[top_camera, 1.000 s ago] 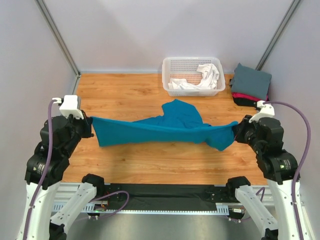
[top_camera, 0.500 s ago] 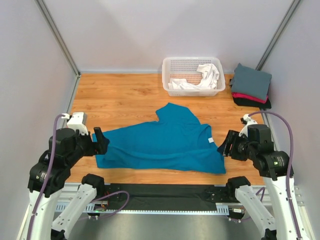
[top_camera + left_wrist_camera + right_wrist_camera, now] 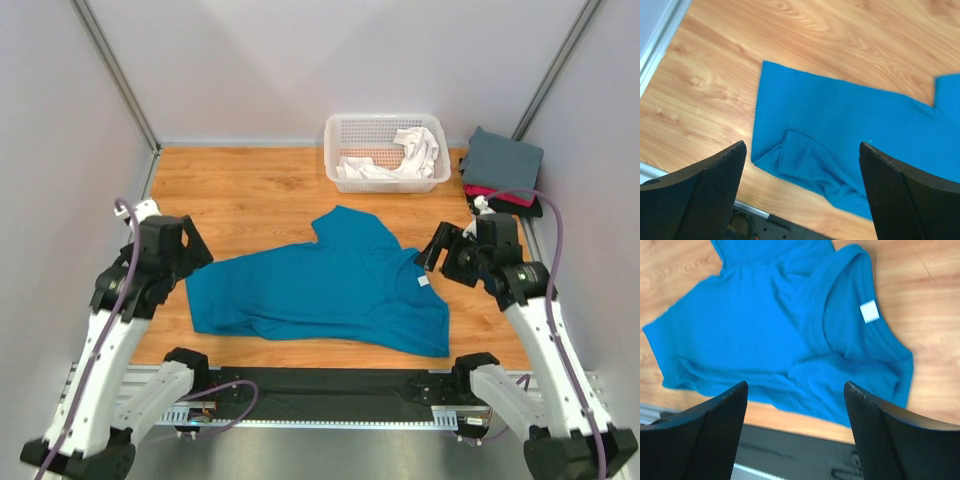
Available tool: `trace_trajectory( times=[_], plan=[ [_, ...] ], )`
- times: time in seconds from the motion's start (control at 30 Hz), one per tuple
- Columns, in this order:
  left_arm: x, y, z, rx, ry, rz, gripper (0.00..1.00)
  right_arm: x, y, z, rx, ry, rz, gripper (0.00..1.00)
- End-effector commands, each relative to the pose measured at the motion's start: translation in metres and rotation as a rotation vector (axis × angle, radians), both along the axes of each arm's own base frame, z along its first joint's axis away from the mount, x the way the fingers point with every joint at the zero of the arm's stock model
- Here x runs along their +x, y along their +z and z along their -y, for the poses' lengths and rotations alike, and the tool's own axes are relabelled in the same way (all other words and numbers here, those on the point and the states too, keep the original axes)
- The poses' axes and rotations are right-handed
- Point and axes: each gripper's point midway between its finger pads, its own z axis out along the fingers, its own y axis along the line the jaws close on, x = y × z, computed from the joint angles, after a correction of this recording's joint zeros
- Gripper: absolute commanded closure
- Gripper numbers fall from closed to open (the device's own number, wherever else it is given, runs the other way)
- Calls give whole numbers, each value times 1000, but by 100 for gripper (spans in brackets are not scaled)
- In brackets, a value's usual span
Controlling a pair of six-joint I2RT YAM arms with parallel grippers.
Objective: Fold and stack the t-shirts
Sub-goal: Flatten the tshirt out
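A teal-blue t-shirt (image 3: 330, 285) lies spread on the wooden table, its collar and white neck label (image 3: 422, 281) to the right. My left gripper (image 3: 197, 252) hovers open above its left edge with nothing held. In the left wrist view the shirt (image 3: 850, 125) shows a small fold at its near corner, between the fingers of that gripper (image 3: 802, 145). My right gripper (image 3: 437, 250) stands open above the collar side; in its wrist view the gripper (image 3: 796, 384) frames the shirt (image 3: 760, 335) and the label (image 3: 869, 311). A folded stack sits at the back right: grey (image 3: 503, 160), red-pink (image 3: 497, 193) and black (image 3: 505, 206).
A white lattice basket (image 3: 385, 119) at the back holds crumpled white t-shirts (image 3: 415, 150). Grey walls with metal posts close in the table on three sides. A black rail (image 3: 330, 385) runs along the near edge between the arm bases.
Both grippers opened and let go of the teal shirt, which dropped from being stretched in the air to lying flat. Both arms then lifted away from its ends.
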Motion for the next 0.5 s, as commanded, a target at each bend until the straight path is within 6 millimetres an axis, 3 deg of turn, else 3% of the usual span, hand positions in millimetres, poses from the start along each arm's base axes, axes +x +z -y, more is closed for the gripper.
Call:
trace_trajectory(
  times=[0.0, 0.07, 0.1, 0.13, 0.2, 0.23, 0.3, 0.47],
  plan=[
    [37, -4, -23, 20, 241, 29, 1, 69, 24, -13, 109, -83, 186, 21],
    [45, -6, -37, 16, 323, 32, 3, 91, 20, -11, 85, -110, 200, 21],
    [58, -7, -36, -20, 318, 51, 3, 96, 19, -12, 81, -113, 201, 21],
    [61, -20, -49, -42, 361, 32, 4, 103, 13, -12, 72, -115, 187, 21],
    [77, -32, -50, -139, 352, 39, 5, 115, 9, -16, 78, -111, 194, 21],
    [76, -48, -64, -168, 403, 15, 5, 120, -3, -18, 74, -111, 163, 21],
    [89, -66, -63, -241, 384, -10, 5, 130, -7, -21, 88, -120, 164, 21],
    [95, -116, -72, -300, 439, -128, 7, 155, -23, -29, 91, -124, 152, 21]
  ],
)
